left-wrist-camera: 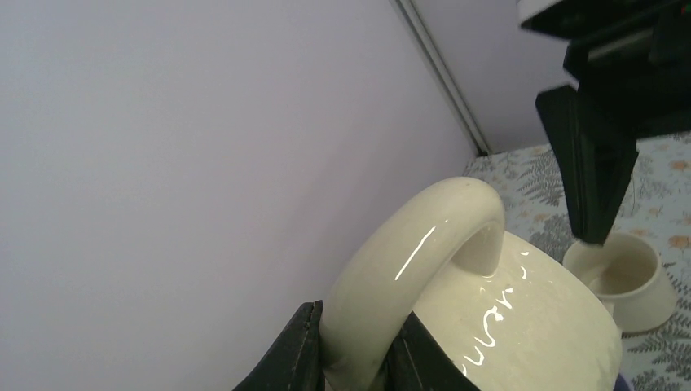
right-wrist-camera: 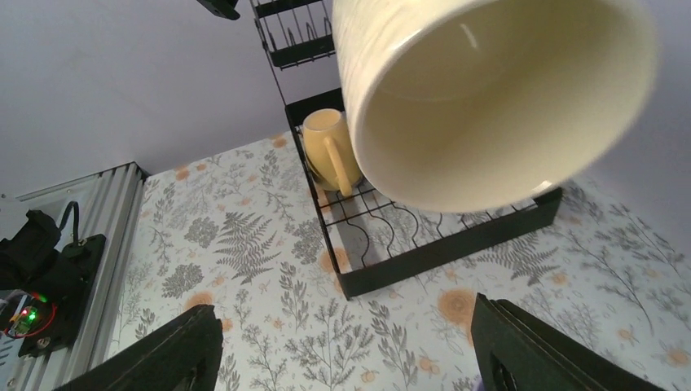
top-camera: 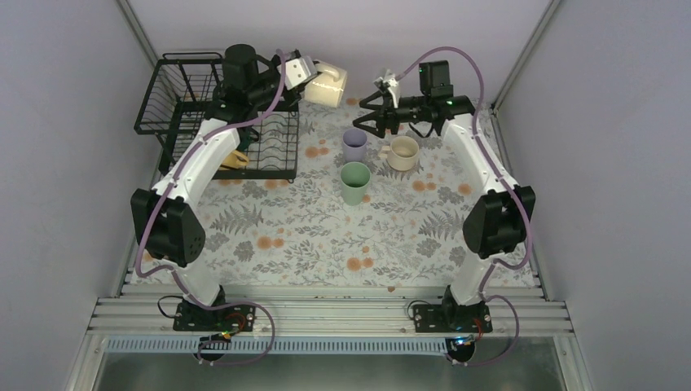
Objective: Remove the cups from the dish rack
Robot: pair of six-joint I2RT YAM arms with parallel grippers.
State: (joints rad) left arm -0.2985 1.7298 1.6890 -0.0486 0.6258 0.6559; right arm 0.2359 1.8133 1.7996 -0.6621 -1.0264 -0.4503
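Nearest, noted green cup (top-camera: 354,181) upright on the cloth (top-camera: 310,236), mid-table; just beyond it, logged lavender cup (top-camera: 354,144) upright, close to green cup, contact not discernible; right of that, beige mug (top-camera: 402,152) upright, handle pointing left.
Level with these on the left, found rack (top-camera: 269,155); spotted yellow mug (right-wrist-camera: 330,151) in its flat tray part, partly hidden by left arm (top-camera: 204,155) in the top view.
Farther back, recorded right gripper (top-camera: 368,116) hovering just beyond lavender cup, jaws spread wide, holding nothing, aimed left.
Farthest, recorded left gripper (left-wrist-camera: 354,362) clamped on the handle of cream mug (top-camera: 328,85); saw mug lifted off the cloth, right of the rack's far end, tilted, mouth turned toward right gripper.
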